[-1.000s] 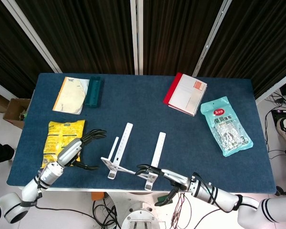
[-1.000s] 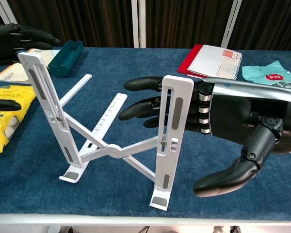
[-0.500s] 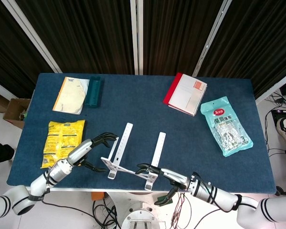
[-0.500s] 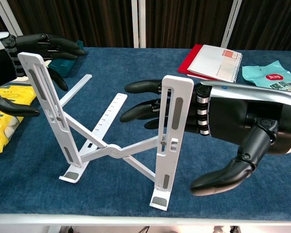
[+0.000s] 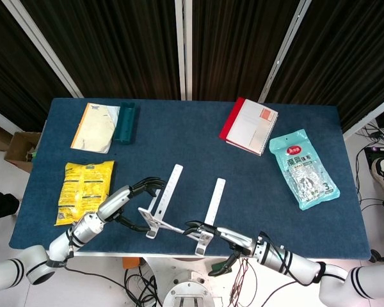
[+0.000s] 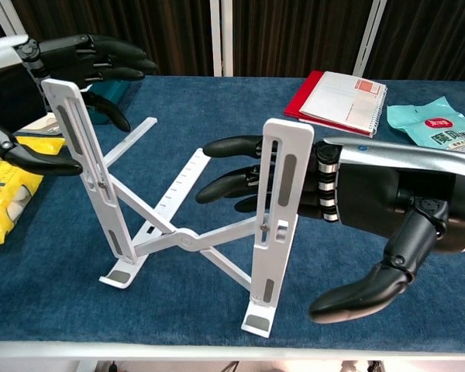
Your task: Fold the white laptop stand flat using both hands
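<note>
Risk sits mainly in how loosely both hands meet the white slotted metal laptop stand (image 6: 187,236), which stands unfolded near the 6 o'clock edge of the blue felt-covered counter (image 5: 198,137) in the head view. The right hand (image 6: 372,213) has its fingers (image 6: 232,186) reaching behind the right upright while the thumb hangs apart in front; they lie against or just beside the upright, and I cannot tell whether any grip is made, so I judge it released. The left hand (image 6: 43,77) is spread around the top of the left upright, fingers behind, thumb in front, also not clamped.

If one hand pushes inward before the other braces, the light stand could skid across the cloth or tip over instead of scissoring shut at its centre hinge. Pressure on the uprights alone may twist the crossed struts and jam them. Fingers behind the uprights could be pinched as the frame collapses. A sliding stand might also go off the near edge, which is close.

Readable writing is scarce. The teal plastic snack pouch (image 5: 304,167) at 3 o'clock carries a red label with characters too small to read. The yellow crinkled snack bag (image 5: 83,189) at 9 o'clock shows print I cannot make out. The red-backed spiral notebook (image 5: 249,125) at 1 o'clock has an orange patch, no legible text. At 11 o'clock lie a pale paper booklet (image 5: 97,126) and a dark green plastic tray (image 5: 125,123), both unlabelled as far as shown.
</note>
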Motion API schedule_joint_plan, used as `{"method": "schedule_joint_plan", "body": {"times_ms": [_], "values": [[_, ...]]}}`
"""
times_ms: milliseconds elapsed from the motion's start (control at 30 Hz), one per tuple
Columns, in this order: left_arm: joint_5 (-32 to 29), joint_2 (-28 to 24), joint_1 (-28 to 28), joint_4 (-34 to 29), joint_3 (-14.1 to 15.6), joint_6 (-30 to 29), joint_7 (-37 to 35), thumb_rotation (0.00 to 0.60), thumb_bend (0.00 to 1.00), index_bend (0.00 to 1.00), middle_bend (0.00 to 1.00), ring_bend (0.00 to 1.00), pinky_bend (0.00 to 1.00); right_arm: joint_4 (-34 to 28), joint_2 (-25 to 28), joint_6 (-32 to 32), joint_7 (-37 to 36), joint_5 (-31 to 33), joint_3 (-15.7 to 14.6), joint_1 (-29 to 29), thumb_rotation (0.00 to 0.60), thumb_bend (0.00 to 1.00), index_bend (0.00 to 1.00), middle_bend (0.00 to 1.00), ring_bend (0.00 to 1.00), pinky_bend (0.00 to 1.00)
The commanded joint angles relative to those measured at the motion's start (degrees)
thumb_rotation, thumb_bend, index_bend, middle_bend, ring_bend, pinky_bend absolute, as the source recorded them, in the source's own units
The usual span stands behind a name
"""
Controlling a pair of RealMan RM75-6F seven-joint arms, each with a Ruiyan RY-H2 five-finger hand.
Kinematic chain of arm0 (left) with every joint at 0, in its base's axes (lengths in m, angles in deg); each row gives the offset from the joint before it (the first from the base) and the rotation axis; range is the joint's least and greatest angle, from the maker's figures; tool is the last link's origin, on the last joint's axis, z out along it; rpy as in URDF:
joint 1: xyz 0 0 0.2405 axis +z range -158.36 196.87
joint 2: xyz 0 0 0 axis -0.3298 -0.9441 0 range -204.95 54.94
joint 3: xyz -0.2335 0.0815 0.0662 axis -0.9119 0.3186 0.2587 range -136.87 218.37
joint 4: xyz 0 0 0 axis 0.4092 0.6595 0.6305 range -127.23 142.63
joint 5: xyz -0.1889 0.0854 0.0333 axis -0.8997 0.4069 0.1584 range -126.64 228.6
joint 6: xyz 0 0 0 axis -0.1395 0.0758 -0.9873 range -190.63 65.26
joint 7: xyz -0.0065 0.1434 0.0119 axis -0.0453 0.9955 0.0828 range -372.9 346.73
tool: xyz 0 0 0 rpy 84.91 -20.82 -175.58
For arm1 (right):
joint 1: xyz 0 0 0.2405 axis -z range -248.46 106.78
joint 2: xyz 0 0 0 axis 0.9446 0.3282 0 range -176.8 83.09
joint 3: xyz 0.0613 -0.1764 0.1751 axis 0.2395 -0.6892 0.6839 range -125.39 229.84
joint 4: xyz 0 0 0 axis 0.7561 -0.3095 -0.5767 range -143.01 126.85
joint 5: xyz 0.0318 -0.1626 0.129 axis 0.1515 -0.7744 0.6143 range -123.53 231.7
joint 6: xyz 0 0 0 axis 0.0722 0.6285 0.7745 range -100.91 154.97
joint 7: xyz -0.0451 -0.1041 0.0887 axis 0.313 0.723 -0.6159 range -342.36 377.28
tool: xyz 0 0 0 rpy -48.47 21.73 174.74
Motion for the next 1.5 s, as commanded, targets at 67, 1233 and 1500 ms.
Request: {"method": "schedule_joint_plan", "body": {"times_ms": [67,1233,1500], "values": [[-0.65,0.61,-0.38,0.36,-0.71,-0.02,2.35,0.600,0.00,0.18,0.12,0.08,0.30,0.00,0.05,-0.03,-0.03,0.08,0.01,-0.01,0.600,0.00,0.01,0.16,0.01,0.02],[-3.80,4.52,-0.49,1.88,7.66,8.16,-5.27,0.600,0.00,0.23,0.17,0.12,0.41,1.50,-0.43,-0.16,-1.47,1.29,0.25,0.61,0.600,0.00,0.01,0.16,0.01,0.02],[-6.80,4.62,0.72,0.51,6.58,9.44,-1.85,0.600,0.07,0.30,0.17,0.12,0.38,1.94,-0.68,-0.13,-1.95,1.19,0.27,0.57,0.600,0.00,0.01,0.17,0.01,0.02]]}}
